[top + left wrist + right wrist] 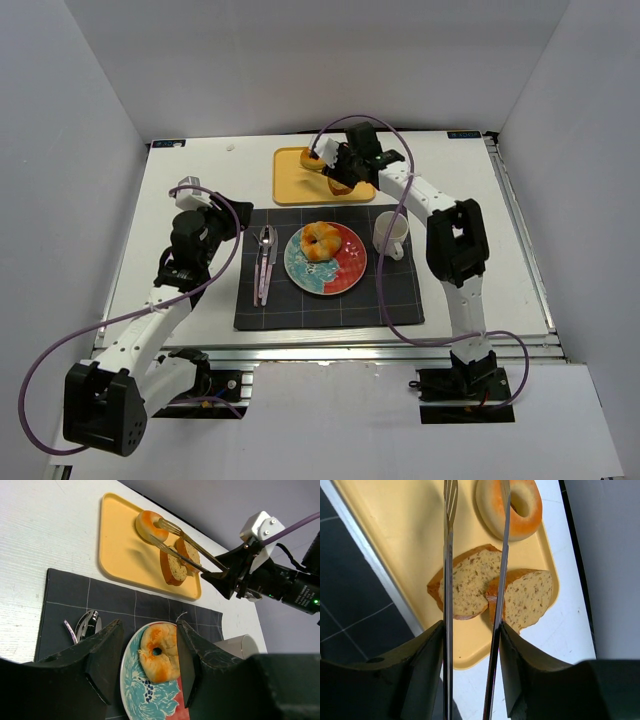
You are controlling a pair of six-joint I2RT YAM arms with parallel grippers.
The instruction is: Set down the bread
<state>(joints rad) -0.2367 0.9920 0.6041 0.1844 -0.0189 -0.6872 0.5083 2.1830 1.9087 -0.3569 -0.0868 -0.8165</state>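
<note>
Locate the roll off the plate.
The roll sits in the yellow tray's far-left part in the top view, beside the loaf slices, at the tongs' tips.

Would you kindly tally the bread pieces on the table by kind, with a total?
Round golden rolls: 2
Brown speckled loaf slices: 2
Total: 4

The white table bears two things directly. A yellow tray lies flat beneath the jaws of the right gripper and reaches on past their tips. A dark gridded mat spreads below and ahead of the jaws of the left gripper, its far edge just beside the tray.
</note>
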